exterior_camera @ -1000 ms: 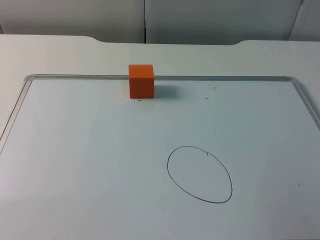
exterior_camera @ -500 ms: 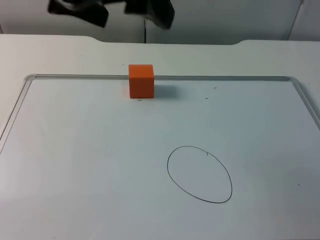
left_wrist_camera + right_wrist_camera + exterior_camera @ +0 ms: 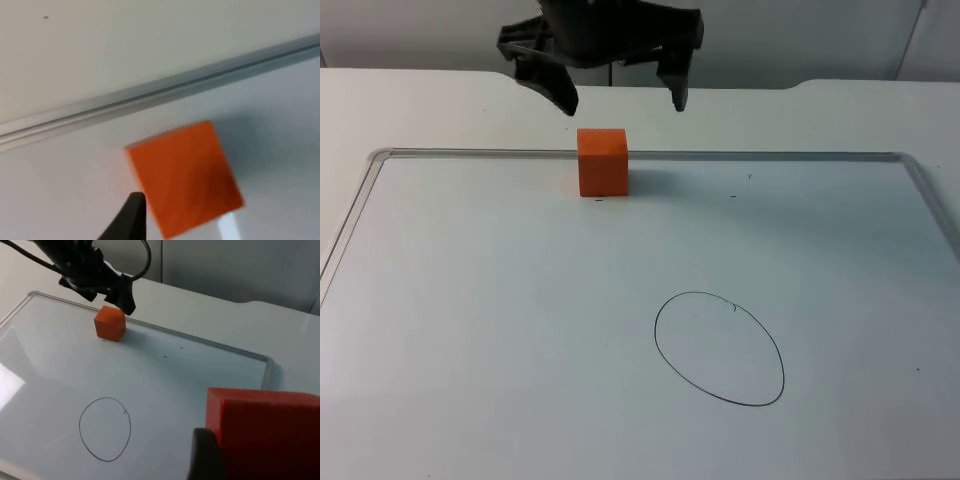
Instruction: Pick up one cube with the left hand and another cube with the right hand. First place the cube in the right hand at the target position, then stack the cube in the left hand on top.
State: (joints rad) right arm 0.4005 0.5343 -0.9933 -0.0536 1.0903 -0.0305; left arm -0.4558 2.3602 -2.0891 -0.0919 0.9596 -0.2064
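Where only its edge showed half a second ago, the left pincer [image 3: 620, 100] now hangs spread wide above the orange cube [image 3: 603, 161]. The cube has not moved. The right pincer [image 3: 235, 460] grips a red cube [image 3: 265, 432].

cube [image 3: 603, 162] at board's [image 3: 470, 300] far edge; circle [image 3: 719, 348] nearer, to right; left pincer [image 3: 620, 100] above cube

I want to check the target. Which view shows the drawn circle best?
The top view: the whole drawn circle lies unobstructed on the whiteboard. The right wrist view also shows it whole, but more slanted.
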